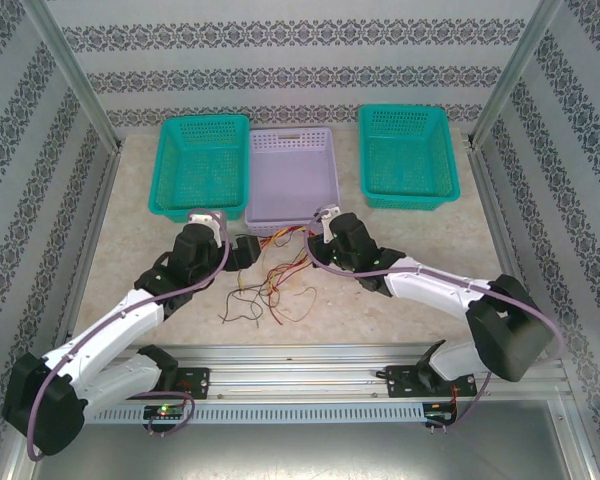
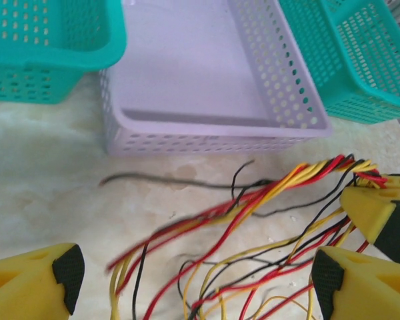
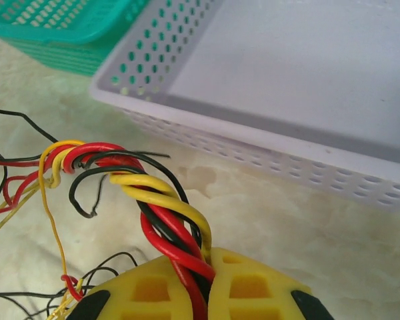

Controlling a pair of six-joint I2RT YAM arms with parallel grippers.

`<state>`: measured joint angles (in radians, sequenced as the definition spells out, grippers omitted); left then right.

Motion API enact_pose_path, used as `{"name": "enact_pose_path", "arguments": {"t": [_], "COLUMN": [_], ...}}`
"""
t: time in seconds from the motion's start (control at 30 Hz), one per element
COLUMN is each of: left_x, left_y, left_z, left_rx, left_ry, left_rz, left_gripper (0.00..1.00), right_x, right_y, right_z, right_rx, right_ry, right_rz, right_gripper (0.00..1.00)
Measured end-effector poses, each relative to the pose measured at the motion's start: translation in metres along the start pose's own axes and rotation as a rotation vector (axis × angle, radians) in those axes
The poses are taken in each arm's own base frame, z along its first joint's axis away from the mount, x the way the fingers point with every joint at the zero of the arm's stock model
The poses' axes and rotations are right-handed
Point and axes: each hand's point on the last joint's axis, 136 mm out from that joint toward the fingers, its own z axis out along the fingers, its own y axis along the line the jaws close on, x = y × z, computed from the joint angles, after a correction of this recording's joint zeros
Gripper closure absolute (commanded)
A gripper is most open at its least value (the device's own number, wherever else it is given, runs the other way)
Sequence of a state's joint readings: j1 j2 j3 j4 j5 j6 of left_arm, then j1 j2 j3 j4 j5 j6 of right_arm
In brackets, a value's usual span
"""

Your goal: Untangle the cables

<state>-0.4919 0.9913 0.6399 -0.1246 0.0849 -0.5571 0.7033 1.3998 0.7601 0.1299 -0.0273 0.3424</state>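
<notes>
pale marbled surface (image 1: 130,235) under it all, and along its far side three baskets in a row: left teal basket (image 1: 202,165), lavender basket (image 1: 292,175) in the middle, right teal basket (image 1: 407,155). and there are the cables (image 1: 280,272), lying on the surface just in front of the lavender basket's near wall, a mix of red, yellow and black strands. the long axis runs on a diagonal. the far-right end is twisted tight into one rope, and from there it slants toward the near left, where it loosens and fans out into separate curly ends pointing at the near edge. one black strand strays off to the left on its own. right fingers (image 3: 253,293) are pressed together on that twisted end, the rope rising straight out from between them. left fingers (image 2: 50,277) stand wide apart, well above the loose middle of the bundle, wires running through the gap; whether they touch, can't tell. the lavender wall sits close beyond the bundle, and a yellow tip of the right fingers is just beside the left pair.
</notes>
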Motion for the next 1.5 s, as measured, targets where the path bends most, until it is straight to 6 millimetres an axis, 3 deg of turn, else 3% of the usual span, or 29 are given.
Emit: {"name": "enact_pose_path", "arguments": {"t": [0.17, 0.4, 0.73, 0.93, 1.3, 1.4, 1.5], "left_x": [-0.008, 0.016, 0.029, 0.023, 0.020, 0.015, 0.011], "left_y": [-0.012, -0.021, -0.022, -0.024, -0.040, -0.044, -0.046], "left_z": [0.002, 0.009, 0.018, 0.022, 0.032, 0.031, 0.030], "left_rx": [0.029, 0.083, 0.095, 0.102, 0.165, 0.174, 0.179], "left_ry": [0.018, 0.108, 0.159, 0.133, 0.120, 0.110, 0.102], "left_rz": [0.042, 0.070, 0.079, 0.079, 0.080, 0.082, 0.081], "left_gripper": [0.10, 0.11, 0.24, 0.40, 1.00, 1.00, 1.00], "right_x": [-0.019, -0.043, -0.048, -0.044, -0.043, -0.045, -0.049], "right_y": [0.017, 0.034, 0.045, 0.050, 0.052, 0.050, 0.047], "right_z": [-0.012, -0.024, -0.036, -0.039, -0.040, -0.039, -0.042], "right_rx": [-0.059, -0.104, -0.145, -0.179, -0.194, -0.185, -0.174], "right_ry": [0.002, 0.003, 0.025, 0.040, 0.044, 0.037, 0.023], "right_rz": [-0.056, -0.125, -0.169, -0.186, -0.192, -0.190, -0.170], "right_gripper": [1.00, 1.00, 1.00, 1.00, 1.00, 1.00, 0.68]}}
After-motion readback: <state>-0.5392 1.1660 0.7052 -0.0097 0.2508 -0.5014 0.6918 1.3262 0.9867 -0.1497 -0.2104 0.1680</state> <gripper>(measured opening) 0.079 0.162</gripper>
